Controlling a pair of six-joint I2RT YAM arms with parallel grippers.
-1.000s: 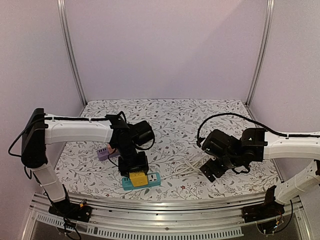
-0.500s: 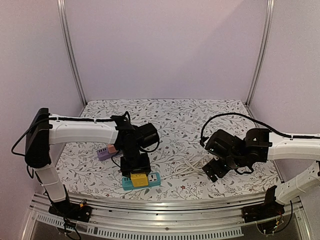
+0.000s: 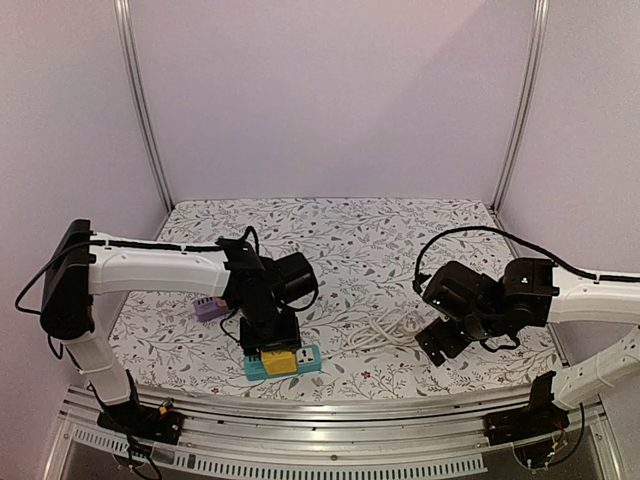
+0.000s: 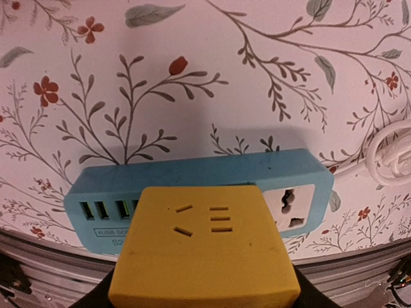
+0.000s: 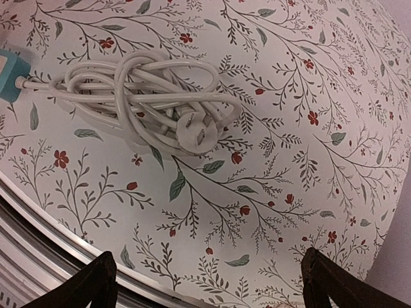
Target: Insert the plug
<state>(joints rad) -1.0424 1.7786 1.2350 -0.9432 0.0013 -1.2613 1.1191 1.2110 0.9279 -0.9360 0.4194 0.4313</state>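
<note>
- The left gripper hangs over the blue strip, which lies at the table's near edge, about 7 o'clock from its middle.
- Its fingers clamp the yellow plug, which covers the strip's middle. I cannot tell if it is fully seated.
- A free socket shows at 3 o'clock of the plug.
- The right gripper is spread wide and holds nothing.
- The white cord lies coiled at 3 o'clock of the strip.
- A purple block sits at 10 o'clock of the strip.
</note>
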